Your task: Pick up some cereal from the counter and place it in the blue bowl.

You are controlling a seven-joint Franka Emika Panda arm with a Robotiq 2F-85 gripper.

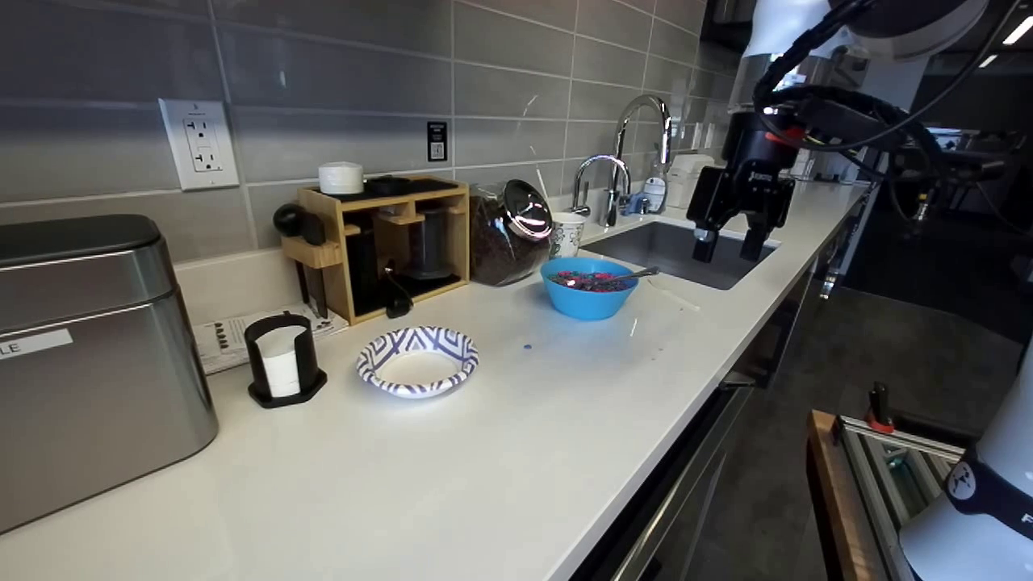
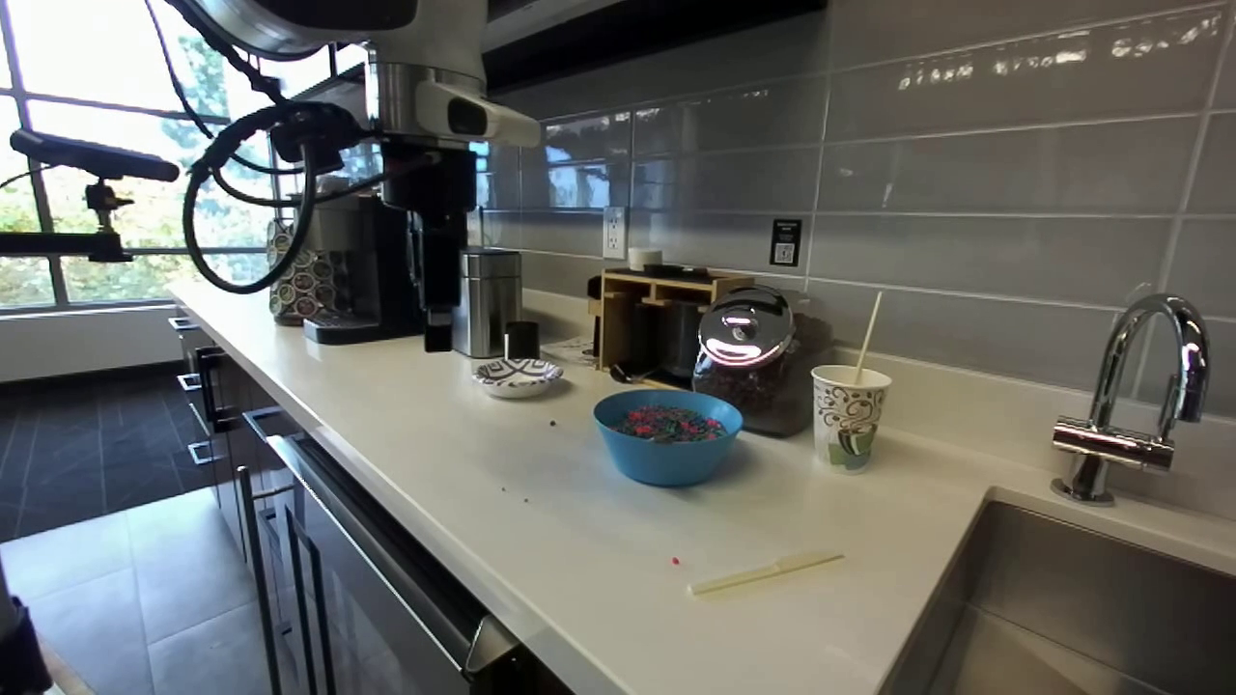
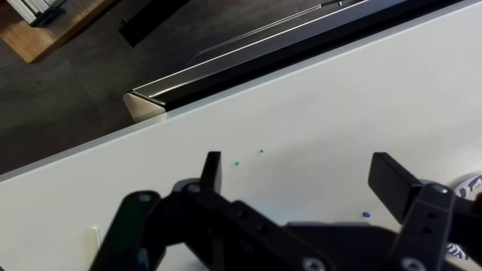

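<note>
The blue bowl holds pink and dark cereal on the white counter; it also shows in an exterior view. Loose cereal bits lie on the counter: a blue piece, two green bits and a red bit. The blue piece also shows in an exterior view. My gripper is open with nothing between its fingers, pointing down well above the counter. The green bits appear between the fingers in the wrist view, far below. In both exterior views the gripper hangs apart from the bowl.
A spoon handle sticks out of the bowl. A patterned white dish, glass jar, paper cup and pale plastic knife stand or lie around it. The sink and faucet are beyond. The counter's front edge drops to the floor.
</note>
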